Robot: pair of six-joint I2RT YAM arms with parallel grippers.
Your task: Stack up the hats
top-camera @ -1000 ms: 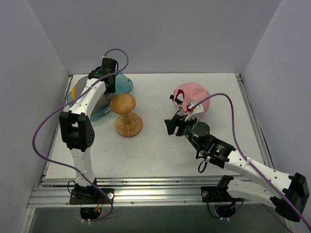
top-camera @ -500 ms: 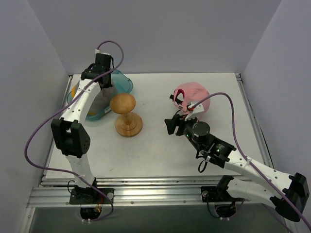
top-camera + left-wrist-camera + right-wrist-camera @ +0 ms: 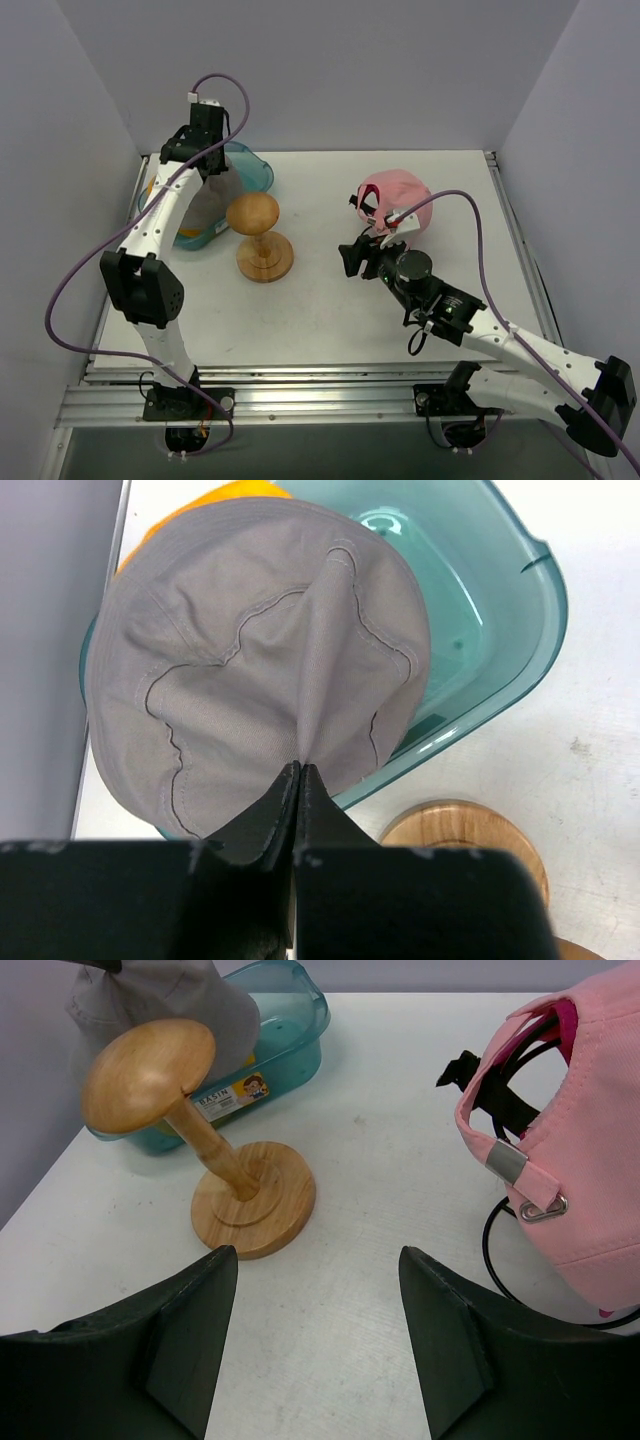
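My left gripper (image 3: 206, 158) is shut on a pinch of the grey cap (image 3: 210, 200) and holds it hanging above the teal tub (image 3: 256, 172). In the left wrist view the jaws (image 3: 300, 768) pinch a fold at the crown of the grey cap (image 3: 250, 660). A yellow-orange bucket hat (image 3: 215, 495) lies under it in the tub. The light pink cap (image 3: 398, 200) sits at the right, with magenta fabric (image 3: 560, 1020) showing inside its back opening. My right gripper (image 3: 352, 258) is open and empty, high over the table left of the pink cap (image 3: 590, 1180).
The wooden hat stand (image 3: 258, 238) stands bare between tub and pink cap; it also shows in the right wrist view (image 3: 200, 1120). The tub (image 3: 295, 1020) is against the left wall. A black cable loop (image 3: 495, 1260) lies by the pink cap.
My left gripper has risen and shifted back-left with the grey cap, pulling it up out of the tub. The right arm has not moved.
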